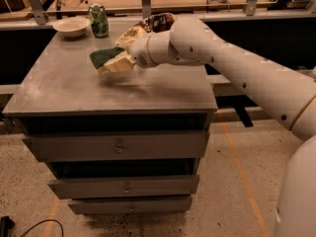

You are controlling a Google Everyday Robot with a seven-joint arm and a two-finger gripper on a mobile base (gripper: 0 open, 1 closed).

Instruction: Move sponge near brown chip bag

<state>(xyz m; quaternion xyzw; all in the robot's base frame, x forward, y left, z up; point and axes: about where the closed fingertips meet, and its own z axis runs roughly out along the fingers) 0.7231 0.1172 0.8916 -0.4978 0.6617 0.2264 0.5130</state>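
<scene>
The sponge (105, 57), dark green on top with pale foam below, is held tilted a little above the grey cabinet top (64, 88), left of centre. My gripper (117, 64) is shut on its right end, and its pale fingers (121, 62) cover part of the foam. The brown chip bag (150, 24) lies at the back of the top, just behind and to the right of the gripper. My arm hides part of the bag.
A green drink can (98, 19) and a white bowl (71, 26) stand at the back left of the top. A wooden bench (148, 1) runs behind the cabinet. Drawers (118, 146) sit below the top's front edge.
</scene>
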